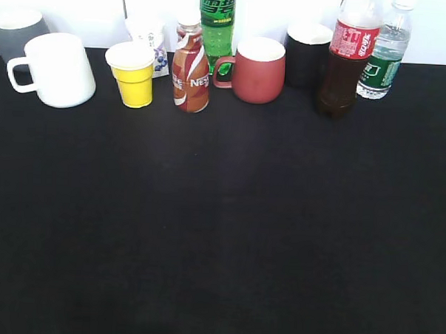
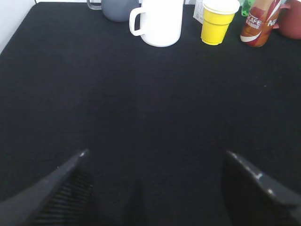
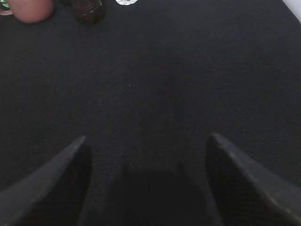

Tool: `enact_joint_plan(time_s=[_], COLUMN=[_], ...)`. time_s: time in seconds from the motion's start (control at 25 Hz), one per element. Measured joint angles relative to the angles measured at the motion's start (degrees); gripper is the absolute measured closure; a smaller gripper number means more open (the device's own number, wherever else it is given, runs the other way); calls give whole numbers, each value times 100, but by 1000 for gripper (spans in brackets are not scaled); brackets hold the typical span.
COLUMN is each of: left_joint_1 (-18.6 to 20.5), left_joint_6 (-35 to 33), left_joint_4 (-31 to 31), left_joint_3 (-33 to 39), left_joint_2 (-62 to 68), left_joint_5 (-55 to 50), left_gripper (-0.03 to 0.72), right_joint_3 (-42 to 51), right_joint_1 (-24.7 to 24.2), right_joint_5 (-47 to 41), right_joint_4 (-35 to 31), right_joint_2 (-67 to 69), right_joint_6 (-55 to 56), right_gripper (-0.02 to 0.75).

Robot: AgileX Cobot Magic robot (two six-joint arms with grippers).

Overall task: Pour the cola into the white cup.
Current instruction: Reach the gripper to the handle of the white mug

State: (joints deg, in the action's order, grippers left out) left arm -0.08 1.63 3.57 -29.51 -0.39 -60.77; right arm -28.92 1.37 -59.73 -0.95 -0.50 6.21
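Cola: the clear plastic bottle of dark brown cola with a red label [image 1: 347, 61] stands upright at the back of the black table [image 1: 220, 226], on the right side, just beside a clear water bottle with a green label [image 1: 385, 59].
White cup: the large plain white ceramic mug with a loop handle [image 1: 57, 69] stands at the back left, well apart from the cola; the handle points to the left in the exterior view.
Between them: a small yellow cup with white rim [image 1: 132, 74], a brown-and-white Nescafe bottle [image 1: 190, 69], a green soda bottle [image 1: 217, 22] and a red mug [image 1: 257, 70].
Behind the white cup: a grey mug [image 1: 14, 28].
Left gripper [image 2: 155, 162]: its fingers are spread wide and hold nothing, above the bare cloth.
Right gripper [image 3: 148, 146]: also spread apart, nothing between the fingers; the dark round base at the top edge of its view is probably the cola.
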Motion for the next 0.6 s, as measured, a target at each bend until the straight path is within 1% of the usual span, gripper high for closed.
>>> enact_joint_plan(time_s=[0.16,0.2,0.28,0.32,0.36,0.4,0.48,0.52,0.6], left_joint_1=[0,0,0,0,0,0,0,0,0], left_joint_6=[0,0,0,0,0,0,0,0,0], left_joint_4=[0,0,12,103,282,344,2,-131,-195], left_joint_3=[0,0,0,-27,-107,-120,-63,14,82], left_joint_2=[0,0,0,0,0,0,338,720,1764], left_joint_5=[0,0,0,56,500,1290,3140,3838,4822], left_gripper=[50,66,126,142,148,151,151,153,157], right_joint_3=[0,0,0,0,0,0,0,0,0], right_joint_1=[0,0,0,0,0,0,0,0,0], right_joint_5=[0,0,0,0,0,0,0,0,0], right_joint_4=[0,0,0,0,0,0,0,0,0], right_joint_2=[0,0,0,0,0,0,0,0,0], right_joint_6=[0,0,0,0,0,0,0,0,0], right_gripper=[164,164,164,164,164,164,164,164,164])
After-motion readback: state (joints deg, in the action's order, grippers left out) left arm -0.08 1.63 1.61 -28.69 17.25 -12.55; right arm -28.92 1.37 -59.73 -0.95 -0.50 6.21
